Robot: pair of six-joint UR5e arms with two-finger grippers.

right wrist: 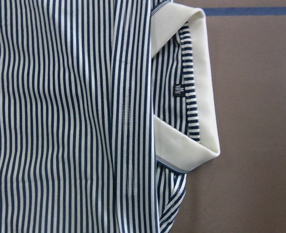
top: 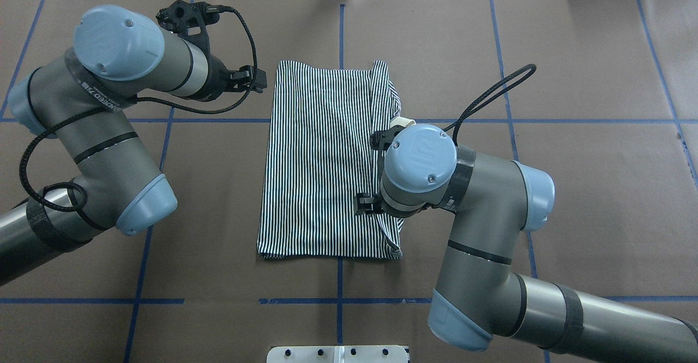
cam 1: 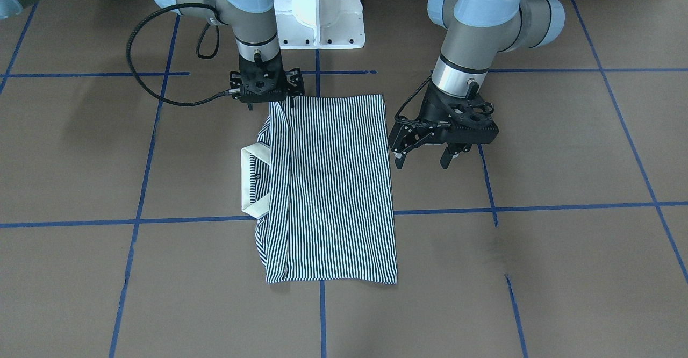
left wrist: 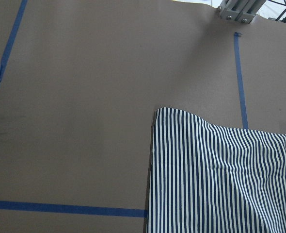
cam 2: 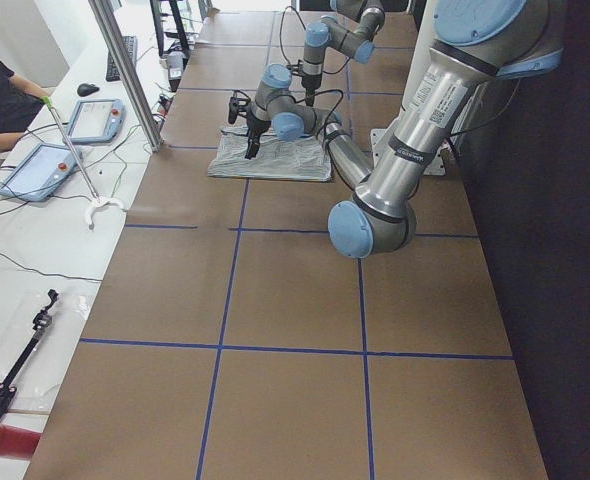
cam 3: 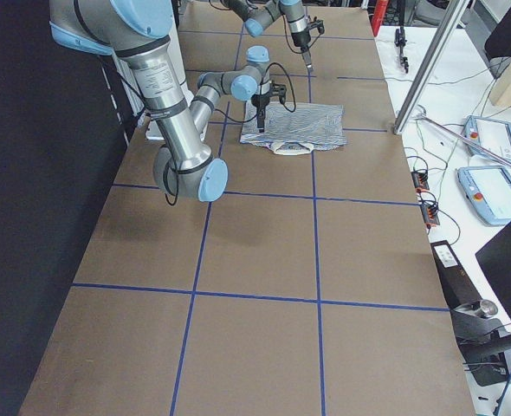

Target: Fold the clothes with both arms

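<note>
From the operators' side, nearest me is the bare brown table [cam 1: 537,272], crossed by blue tape lines [cam 1: 322,315]. Then comes the navy-and-white striped polo shirt [cam 1: 338,186], lying flat mid-table as a tidy rectangle with no sleeve poking out. Its plain cream collar [cam 1: 250,180] juts from the edge on the robot's right. A stitched edge lies doubled over just beside it, so I'd say at least one fold is done.

Level with the shirt's farther half, the left arm's black two-finger hand [cam 1: 423,163] hangs just beside the opposite edge, fingers spread and holding nothing. At the far corner on the collar side, the right arm's black hand [cam 1: 267,95] sits right over the cloth. Its fingers are open, so it is not pinching. Behind both stands the white pedestal [cam 1: 317,8].

What's left, I reckon, is halving that rectangle, and neither hand has the cloth.
</note>
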